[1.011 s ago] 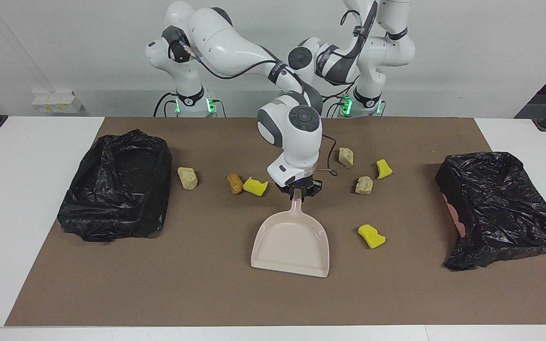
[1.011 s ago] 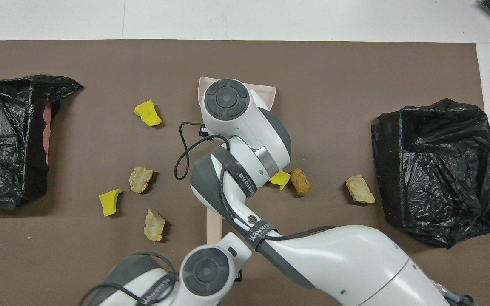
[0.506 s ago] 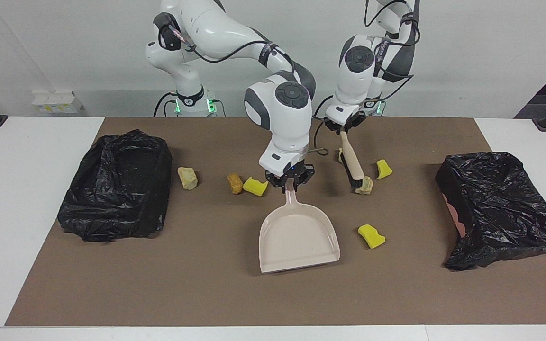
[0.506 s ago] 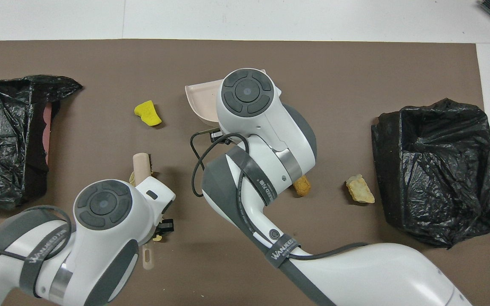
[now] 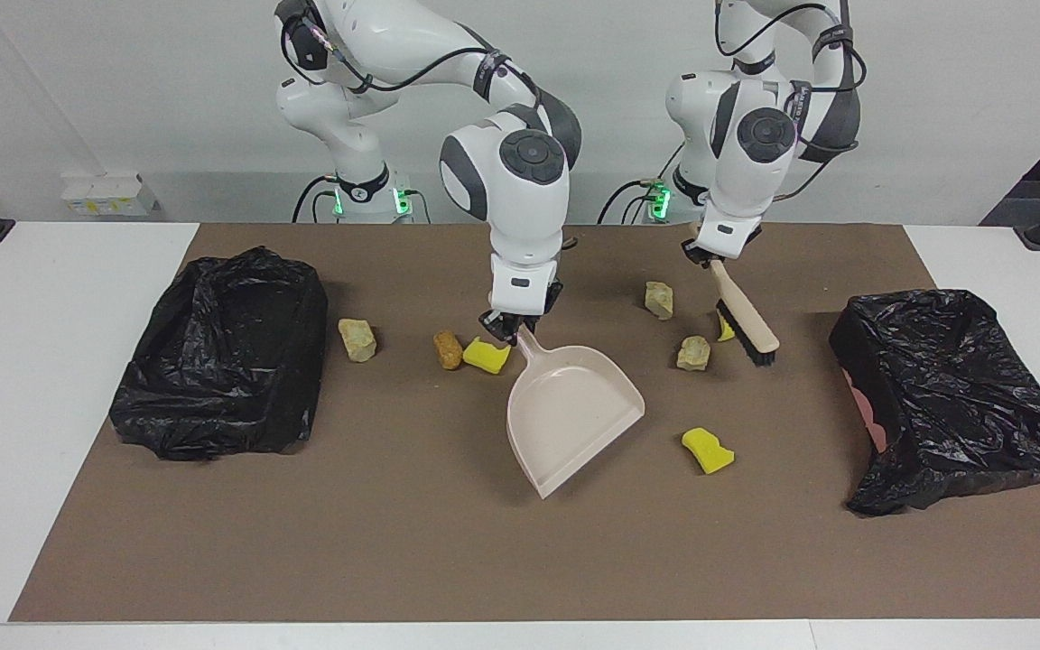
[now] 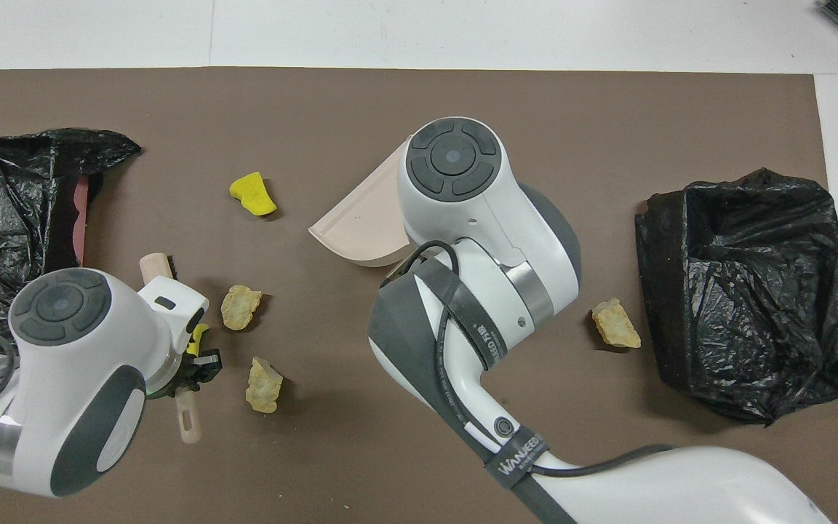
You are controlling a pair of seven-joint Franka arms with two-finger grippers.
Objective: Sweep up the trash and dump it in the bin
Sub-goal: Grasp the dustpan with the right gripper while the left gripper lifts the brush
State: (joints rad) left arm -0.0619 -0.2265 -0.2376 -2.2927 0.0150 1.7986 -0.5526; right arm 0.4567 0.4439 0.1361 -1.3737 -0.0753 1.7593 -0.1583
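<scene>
My right gripper [image 5: 513, 327] is shut on the handle of the beige dustpan [image 5: 574, 411], whose wide mouth faces away from the robots and partly toward the left arm's end. My left gripper [image 5: 710, 255] is shut on the handle of the beige brush [image 5: 746, 320]. Its dark bristles are low beside a yellow sponge piece [image 5: 724, 329]. Trash lies scattered: a pale rock [image 5: 692, 353], another rock [image 5: 659, 299], a yellow piece [image 5: 707, 450], a yellow piece [image 5: 487, 355] by an orange-brown lump [image 5: 448, 348], and a rock [image 5: 357, 338].
Two black-bag-lined bins stand on the brown mat [image 5: 394, 560], one bin [image 5: 227, 352] at the right arm's end and one bin [image 5: 953, 388] at the left arm's end. From overhead the right arm hides much of the dustpan [image 6: 361, 225] and the trash by it.
The left arm swung out with the brush toward its own end of the table. The right gripper rose and turned the dustpan's mouth toward the left arm's end.
</scene>
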